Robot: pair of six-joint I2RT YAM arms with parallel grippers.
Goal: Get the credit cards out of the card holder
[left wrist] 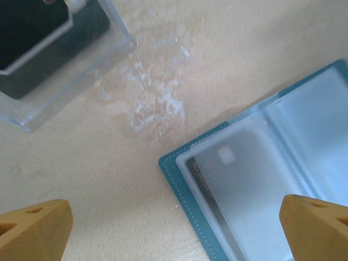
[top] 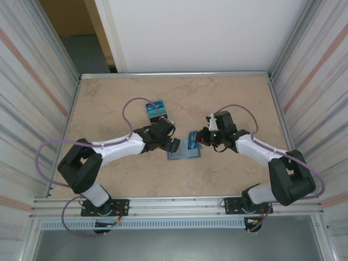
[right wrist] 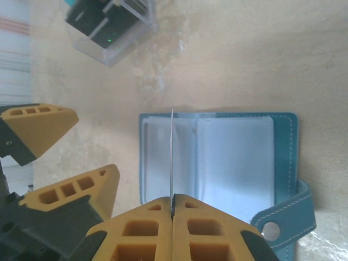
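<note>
My right gripper [right wrist: 173, 209] pinches a card [right wrist: 172, 152] above the holder [right wrist: 283, 141]; left gripper [left wrist: 174, 231] stands apart. Next, I'd carry it aside and release.

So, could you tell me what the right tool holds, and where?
The right tool pinches a credit card by one edge, seen edge-on.

The left arm [top: 117, 145] and the right arm [top: 255, 148] each have a white forearm shell set between bulky black joint housings, on black bases [top: 103, 208] bolted down with small screws. A mauve cable [top: 51, 145] loops along each arm. The fingers [right wrist: 141, 231] are ochre-yellow plastic wedges with rectangular cut-outs, mounted on black carriers. A small green light [top: 215, 132] glows at the right wrist.
</note>
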